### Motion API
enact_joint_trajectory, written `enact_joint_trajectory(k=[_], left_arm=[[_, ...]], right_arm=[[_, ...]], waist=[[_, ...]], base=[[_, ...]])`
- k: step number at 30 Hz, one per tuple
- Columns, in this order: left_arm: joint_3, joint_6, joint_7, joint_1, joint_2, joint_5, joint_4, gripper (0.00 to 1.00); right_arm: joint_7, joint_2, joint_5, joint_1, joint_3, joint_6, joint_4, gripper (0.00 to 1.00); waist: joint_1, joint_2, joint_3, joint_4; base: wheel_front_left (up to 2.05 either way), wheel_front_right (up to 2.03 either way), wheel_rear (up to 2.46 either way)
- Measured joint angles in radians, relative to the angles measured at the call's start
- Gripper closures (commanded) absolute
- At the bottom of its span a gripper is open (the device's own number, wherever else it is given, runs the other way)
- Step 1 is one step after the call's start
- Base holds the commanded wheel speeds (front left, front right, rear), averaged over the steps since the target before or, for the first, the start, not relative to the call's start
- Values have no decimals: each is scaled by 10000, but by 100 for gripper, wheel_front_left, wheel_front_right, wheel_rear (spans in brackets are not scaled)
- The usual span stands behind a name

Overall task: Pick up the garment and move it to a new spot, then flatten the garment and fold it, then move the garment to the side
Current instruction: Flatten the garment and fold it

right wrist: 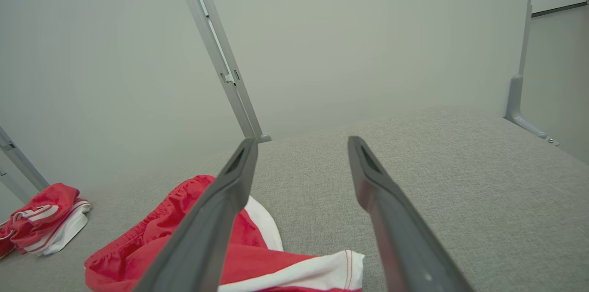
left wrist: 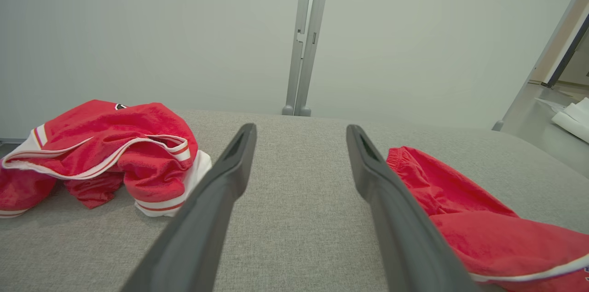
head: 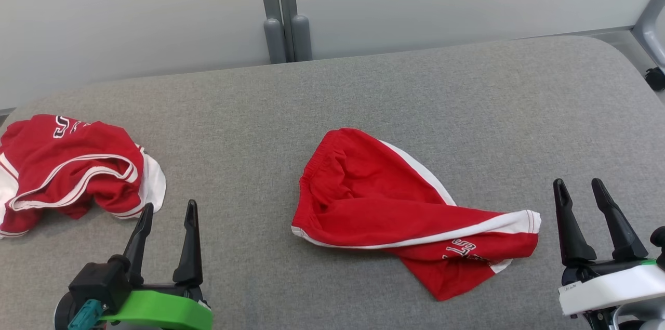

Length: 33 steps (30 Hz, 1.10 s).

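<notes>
My left claw [head: 170, 205] hovers over the near left part of the grey table [head: 363, 86]. Its two dark fingers are spread apart with nothing between them. My right claw [head: 577, 182] hangs at the near right, its fingers likewise parted and empty. Neither claw touches any cloth.

The red shorts [head: 374, 200] lie on the table between my two claws, a little nearer the right one. They are loosely flattened but twisted. The gathered waistband points toward the far left, and a broad white stripe runs down the far edge. One leg trails to the right and ends in a white cuff. White lettering shows near that cuff, partly folded under, so I cannot read it.

From my left wrist, the shorts [left wrist: 460, 218] sit just to the right of my right-hand finger. From my right wrist, they [right wrist: 271, 262] spread under and behind my left-hand finger, and the white cuff lies in the gap between the fingers.

A second red garment [head: 72, 163] is bunched up at the far left edge of the table, well apart from the shorts. It has white trim and some white lettering. Its nearest fold lies close to my left claw's fingertips without touching them.

Behind the table stands a pale wall panel with a grey metal post [head: 283, 8] at its middle.
</notes>
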Motion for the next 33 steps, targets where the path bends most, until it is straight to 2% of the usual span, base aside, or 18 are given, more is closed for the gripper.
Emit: enact_joint_trajectory(k=[9,11,13,18,23,28,33], left_arm=[[-29,10,58,-46,65,0,2,0],[-100,10,242,-58,104,-6,17,0],[-305,-58,886,-69,151,-144,61,0],[-1170,-518,2968,-304,512,-357,-58,0],[-1992,-1273,4642,-606,995,-660,-125,0],[-2299,-1670,5020,-1262,1034,-606,117,0],[-2702,-2104,5273,-1836,961,-570,583,0]], right_arm=[[221,0,-29,-171,-48,0,-46,0],[293,-40,-48,-186,-40,-2,-50,0],[416,-169,-94,-215,-29,0,-52,0],[1751,-445,150,-237,-178,-2,217,0],[3513,-520,614,-473,-311,-2,721,0],[4847,-376,782,-933,-481,-4,1239,0],[5369,-171,825,-1445,-387,-2,1561,0]], waist=[[0,0,50,-11],[0,0,69,-17],[0,0,98,-34],[0,0,225,-82],[0,0,459,-192],[0,0,813,-268],[0,0,1191,-309]], base=[[0,0,0],[0,0,0],[0,0,0],[0,0,0],[0,0,0],[0,0,0],[0,0,0]])
